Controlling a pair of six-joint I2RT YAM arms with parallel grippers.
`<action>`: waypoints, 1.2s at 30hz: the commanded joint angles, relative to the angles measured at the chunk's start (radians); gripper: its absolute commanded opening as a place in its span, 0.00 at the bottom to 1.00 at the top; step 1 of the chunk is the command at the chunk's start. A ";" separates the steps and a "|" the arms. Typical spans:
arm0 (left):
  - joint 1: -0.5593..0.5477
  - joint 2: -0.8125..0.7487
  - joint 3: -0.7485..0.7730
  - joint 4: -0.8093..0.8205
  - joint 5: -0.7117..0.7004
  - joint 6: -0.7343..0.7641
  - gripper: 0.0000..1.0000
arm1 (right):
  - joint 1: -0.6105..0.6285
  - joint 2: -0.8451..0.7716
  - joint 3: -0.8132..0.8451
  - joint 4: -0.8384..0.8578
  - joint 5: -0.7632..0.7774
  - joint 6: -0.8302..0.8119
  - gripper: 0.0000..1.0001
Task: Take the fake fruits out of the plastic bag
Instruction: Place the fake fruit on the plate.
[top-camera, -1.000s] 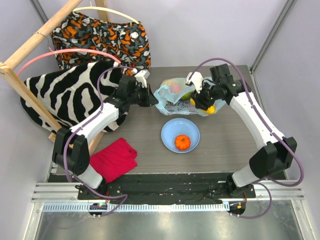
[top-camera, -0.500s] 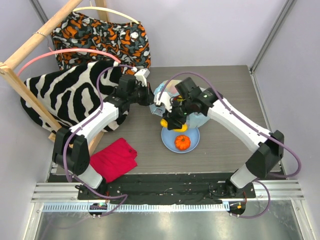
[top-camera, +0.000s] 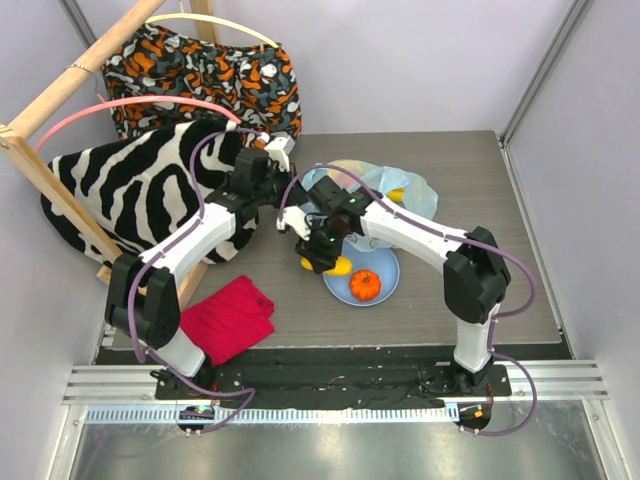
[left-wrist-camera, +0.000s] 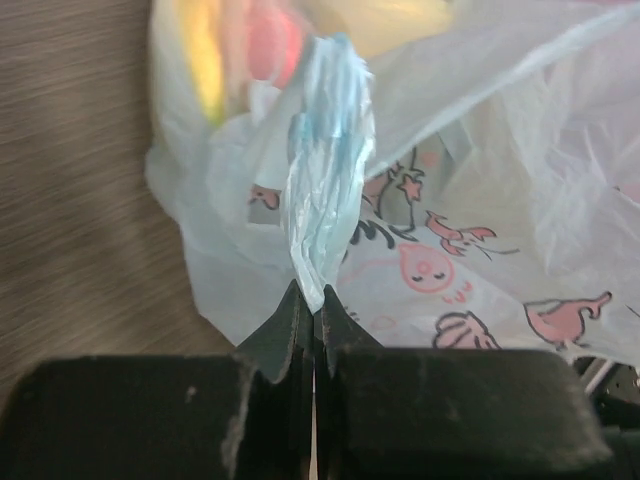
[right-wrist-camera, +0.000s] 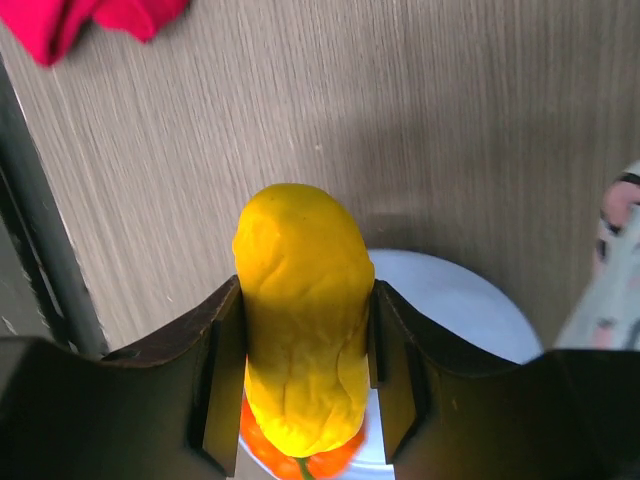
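Right tool (right-wrist-camera: 305, 370) swung over plate (right-wrist-camera: 455, 300) gripping yellow piece (right-wrist-camera: 300, 320), left tool (left-wrist-camera: 315, 320) pinching plastic bag (left-wrist-camera: 480, 200)

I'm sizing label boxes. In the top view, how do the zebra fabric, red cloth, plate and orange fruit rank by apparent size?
1. zebra fabric
2. red cloth
3. plate, partly covered, so it is a close call with the cloth
4. orange fruit

Place: a robot test cell in a lab is suggested
Walls: plain pale panels (top-camera: 420, 70) framed by metal posts (top-camera: 540, 70) are seen beyond the jaws
Base: a black mounting plate (top-camera: 330, 365) and a slotted aluminium rail (top-camera: 300, 398) are seen on the near side of the jaws
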 joint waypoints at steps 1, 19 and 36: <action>0.010 -0.038 0.031 0.006 0.028 0.000 0.00 | -0.024 0.025 -0.006 0.076 0.111 0.402 0.20; 0.016 -0.024 0.032 0.012 0.028 -0.018 0.00 | -0.036 0.072 -0.097 0.077 0.159 0.644 0.52; 0.016 0.006 0.098 0.012 0.043 -0.028 0.00 | -0.070 -0.119 -0.084 -0.039 0.110 0.463 0.80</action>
